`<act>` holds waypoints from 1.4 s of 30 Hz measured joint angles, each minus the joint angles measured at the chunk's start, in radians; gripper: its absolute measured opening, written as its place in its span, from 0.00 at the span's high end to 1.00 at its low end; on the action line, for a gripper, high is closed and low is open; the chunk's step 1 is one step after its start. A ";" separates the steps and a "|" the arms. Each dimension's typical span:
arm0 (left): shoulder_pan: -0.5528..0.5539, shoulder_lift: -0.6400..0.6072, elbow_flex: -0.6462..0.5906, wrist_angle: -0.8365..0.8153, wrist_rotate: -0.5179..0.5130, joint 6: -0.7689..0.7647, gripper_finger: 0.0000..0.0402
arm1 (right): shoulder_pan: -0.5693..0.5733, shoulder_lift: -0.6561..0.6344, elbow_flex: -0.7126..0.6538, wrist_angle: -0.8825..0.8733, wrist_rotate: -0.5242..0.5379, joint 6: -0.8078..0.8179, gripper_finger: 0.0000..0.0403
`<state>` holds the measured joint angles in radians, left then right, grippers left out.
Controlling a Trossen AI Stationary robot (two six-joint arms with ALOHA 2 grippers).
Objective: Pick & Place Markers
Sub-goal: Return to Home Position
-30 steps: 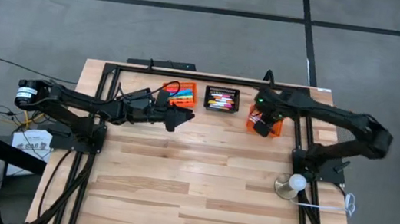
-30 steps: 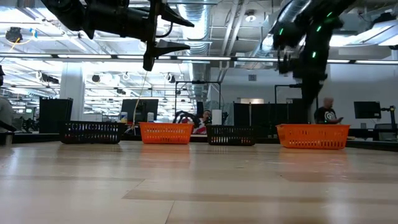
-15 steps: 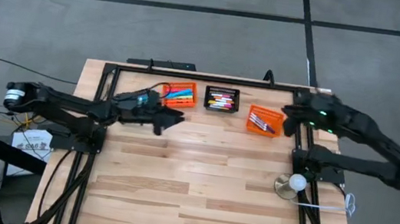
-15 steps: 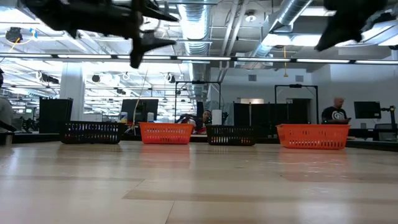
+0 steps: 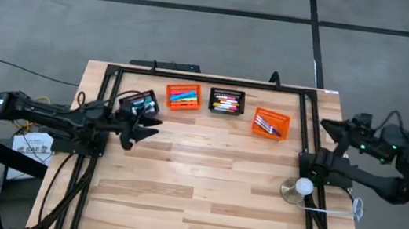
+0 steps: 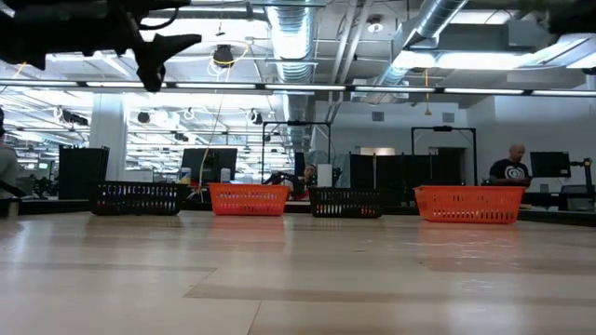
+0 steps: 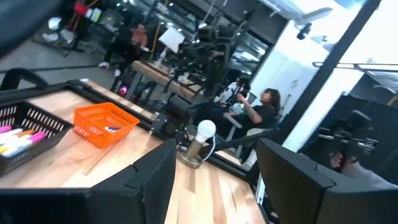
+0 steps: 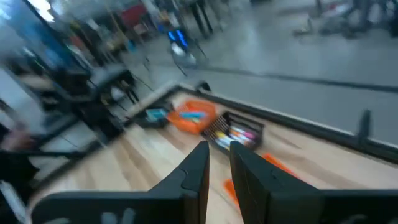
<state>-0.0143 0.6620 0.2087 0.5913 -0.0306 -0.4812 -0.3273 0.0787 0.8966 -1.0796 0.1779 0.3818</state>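
Wooden table (image 5: 203, 185) holds baskets (image 6: 466, 205) of markers (image 5: 227, 101); left claw (image 5: 144, 133) apart, right claw (image 5: 326, 128) nearly together.

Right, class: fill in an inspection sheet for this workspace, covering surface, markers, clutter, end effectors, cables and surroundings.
Surface: wooden table, black frame round it.
Job's things: markers in the black basket, more in the left orange basket and right orange basket.
Clutter: white-bulb lamp at the right edge.
End effectors: left end effector open, empty, over the table's left; right end effector at the right edge.
Cables: cables trail off the left side; white cord by the lamp.
Surroundings: grey floor; person in the room behind.
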 joint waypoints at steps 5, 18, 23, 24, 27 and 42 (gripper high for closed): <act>0.000 -0.056 -0.046 0.000 0.067 0.015 0.45 | -0.052 -0.062 -0.084 0.025 -0.127 -0.041 0.87; 0.003 -0.155 -0.140 0.023 0.080 0.102 0.45 | -0.144 -0.075 -0.388 0.362 -0.308 -0.073 0.87; 0.004 -0.160 -0.160 0.045 0.073 0.111 0.45 | -0.146 -0.074 -0.466 0.560 -0.256 0.010 0.87; 0.004 -0.160 -0.160 0.047 0.073 0.111 0.45 | -0.146 -0.074 -0.482 0.562 -0.252 0.020 0.87; 0.004 -0.159 -0.160 0.048 0.073 0.111 0.45 | -0.146 -0.075 -0.518 0.610 -0.207 0.067 0.87; 0.004 -0.158 -0.160 0.053 0.073 0.136 0.45 | -0.090 -0.074 -0.885 1.125 -0.150 0.090 0.87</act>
<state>-0.0105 0.5037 0.0490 0.6445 0.0422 -0.3450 -0.4176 0.0044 0.0113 0.0451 0.0281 0.4715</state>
